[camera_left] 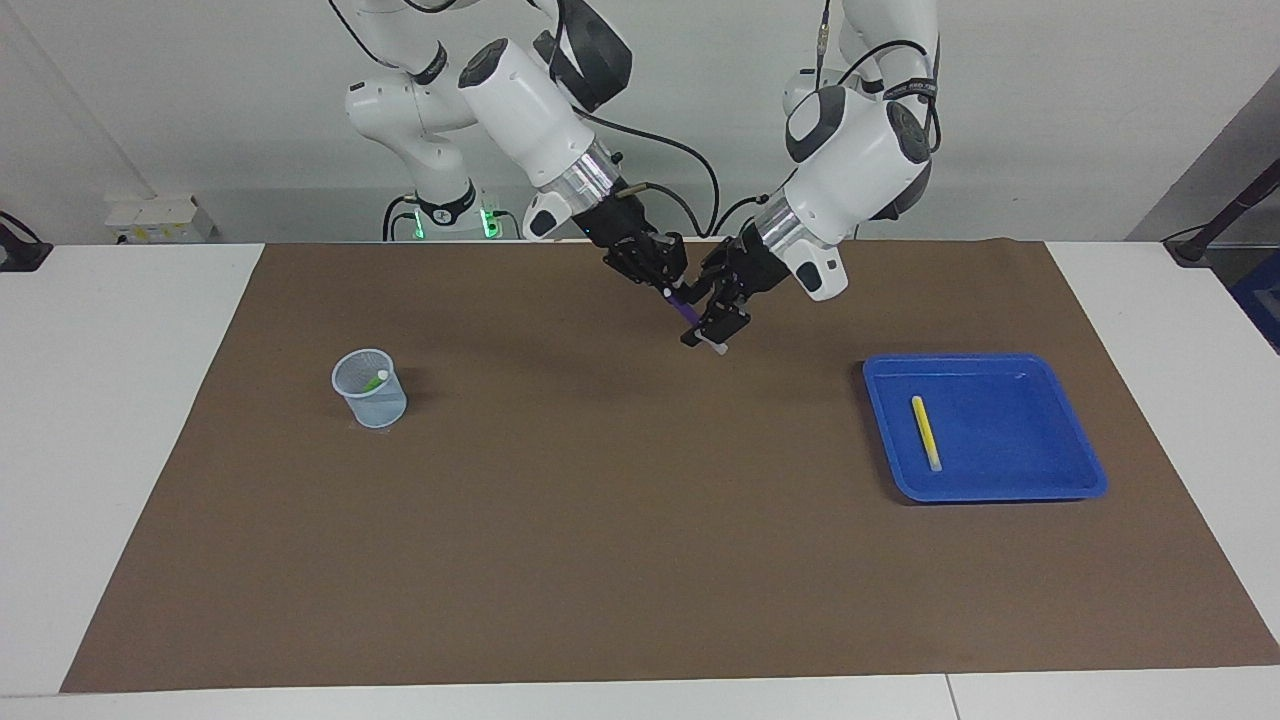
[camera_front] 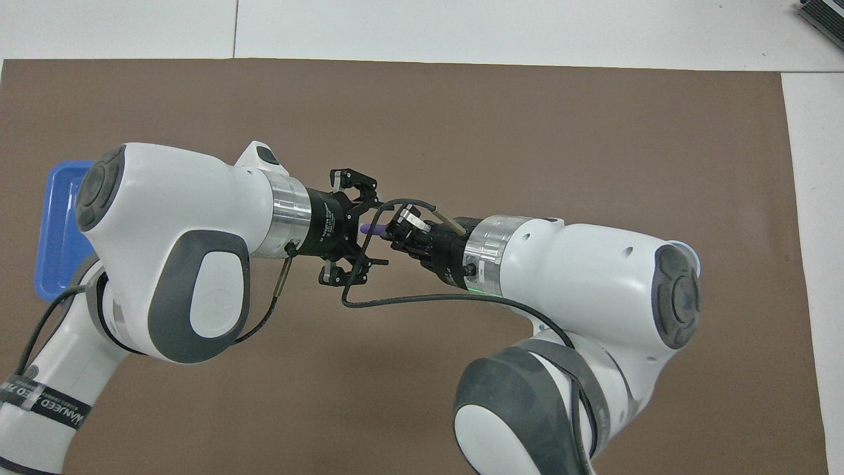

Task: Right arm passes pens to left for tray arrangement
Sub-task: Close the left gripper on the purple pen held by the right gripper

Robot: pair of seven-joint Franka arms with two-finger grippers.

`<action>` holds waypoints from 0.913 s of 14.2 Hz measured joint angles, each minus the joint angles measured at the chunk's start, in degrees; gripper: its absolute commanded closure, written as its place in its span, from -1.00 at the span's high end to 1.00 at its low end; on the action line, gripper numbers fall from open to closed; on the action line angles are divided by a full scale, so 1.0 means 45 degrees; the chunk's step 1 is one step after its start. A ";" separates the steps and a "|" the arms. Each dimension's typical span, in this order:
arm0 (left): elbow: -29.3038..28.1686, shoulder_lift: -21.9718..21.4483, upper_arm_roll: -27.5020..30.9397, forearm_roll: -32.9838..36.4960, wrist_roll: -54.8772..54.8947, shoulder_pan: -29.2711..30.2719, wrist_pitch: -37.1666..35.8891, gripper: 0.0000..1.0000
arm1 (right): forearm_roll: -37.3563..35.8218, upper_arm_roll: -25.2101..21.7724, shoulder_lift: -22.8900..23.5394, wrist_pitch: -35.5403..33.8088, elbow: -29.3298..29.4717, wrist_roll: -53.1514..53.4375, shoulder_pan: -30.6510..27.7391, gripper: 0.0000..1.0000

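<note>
My right gripper point(camera_left: 660, 280) is shut on the upper end of the purple pen point(camera_left: 685, 310) and holds it slanted in the air over the mat's middle. My left gripper point(camera_left: 708, 335) is open, with a finger on either side of the pen's lower half. The pen's pale end pokes out below it. In the overhead view the purple pen point(camera_front: 369, 229) runs between the left gripper point(camera_front: 372, 227) and the right gripper point(camera_front: 394, 232). The yellow pen point(camera_left: 925, 432) lies in the blue tray point(camera_left: 1010, 430). The green pen point(camera_left: 378, 379) stands in the mesh cup.
The pale mesh cup point(camera_left: 369, 390) stands on the brown mat toward the right arm's end. The blue tray sits toward the left arm's end; in the overhead view the left arm hides most of the tray point(camera_front: 56, 231). A cable loop point(camera_front: 369, 300) arches above the grippers.
</note>
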 measured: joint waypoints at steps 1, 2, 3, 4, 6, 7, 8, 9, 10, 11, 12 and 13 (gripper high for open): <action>-0.0013 0.0000 0.0000 0.0000 0.0000 0.0000 0.0000 0.15 | 0.0000 0.0000 0.0000 0.0000 0.0000 0.0000 0.0000 -1.00; -0.0022 0.0000 0.0000 0.0000 0.0000 0.0000 0.0000 0.13 | 0.0000 -0.0001 0.0000 0.0000 0.0000 0.0000 0.0000 -1.00; -0.0027 0.0000 0.0000 0.0000 0.0001 0.0000 0.0000 0.00 | 0.0000 -0.0002 0.0000 0.0000 0.0000 0.0000 -0.0001 -1.00; -0.0028 0.0000 0.0000 0.0000 0.0000 0.0000 0.0000 -0.32 | 0.0000 -0.0003 0.0000 0.0000 0.0000 0.0000 -0.0001 -1.00; -0.0028 0.0000 0.0000 0.0000 0.0001 0.0000 0.0000 -1.00 | 0.0000 -0.0003 0.0000 -0.0001 -0.0001 0.0000 -0.0001 -1.00; -0.0026 -0.0001 0.0016 0.0000 0.0001 0.0005 0.0014 -1.00 | 0.0000 0.0000 0.0000 -0.0040 -0.0012 0.0000 0.0001 -1.00; -0.0026 0.0000 0.0050 0.0000 0.0007 0.0013 -0.0002 -1.00 | 0.0004 0.0013 0.0000 -0.0049 -0.0020 0.0000 0.0006 -1.00; -0.0025 -0.0005 0.0057 0.0000 0.0010 0.0013 -0.0031 -1.00 | 0.0004 0.0019 -0.0001 -0.0048 -0.0021 0.0000 0.0008 -1.00; -0.0024 -0.0006 0.0064 0.0000 0.0013 0.0013 -0.0050 -1.00 | 0.0004 0.0022 0.0000 -0.0049 -0.0022 0.0000 0.0009 -1.00; -0.0021 -0.0008 0.0074 0.0000 0.0022 0.0013 -0.0080 -1.00 | 0.0004 0.0029 0.0000 -0.0048 -0.0022 0.0000 0.0009 -1.00; -0.0017 -0.0011 0.0085 0.0002 0.0070 0.0013 -0.0111 -1.00 | 0.0005 0.0038 -0.0001 -0.0048 -0.0021 0.0000 0.0010 -1.00; -0.0015 -0.0014 0.0093 0.0003 0.0173 0.0013 -0.0121 -1.00 | 0.0005 0.0046 -0.0001 -0.0048 -0.0021 0.0000 0.0010 -1.00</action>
